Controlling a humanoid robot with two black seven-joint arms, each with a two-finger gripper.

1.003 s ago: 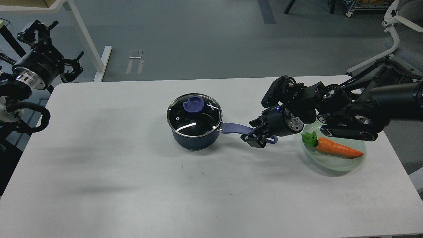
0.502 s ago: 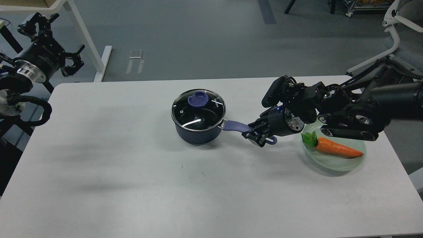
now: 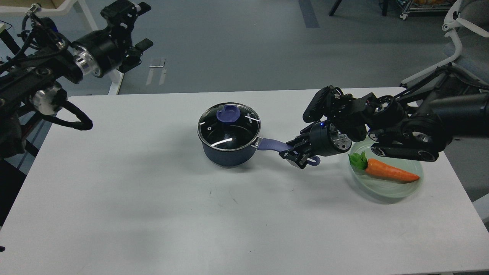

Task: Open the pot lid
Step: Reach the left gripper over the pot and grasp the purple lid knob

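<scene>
A dark blue pot (image 3: 228,151) stands at the middle of the white table (image 3: 153,214). Its glass lid (image 3: 228,128) sits closed on it, with a blue knob (image 3: 228,114) at the far side. The pot's blue handle (image 3: 272,144) points right. My right gripper (image 3: 295,152) is shut on the handle's end. My left gripper (image 3: 131,26) is up in the air beyond the table's far left corner, well away from the pot; its fingers stand apart and hold nothing.
A pale green plate (image 3: 389,187) with an orange carrot (image 3: 386,170) lies at the right, just past my right gripper. White table legs (image 3: 97,42) stand behind my left arm. A white chair frame (image 3: 454,34) is at the far right.
My left arm has swung right and upward toward the table. My right gripper closed on the pot handle and the pot shifted slightly right and away.
</scene>
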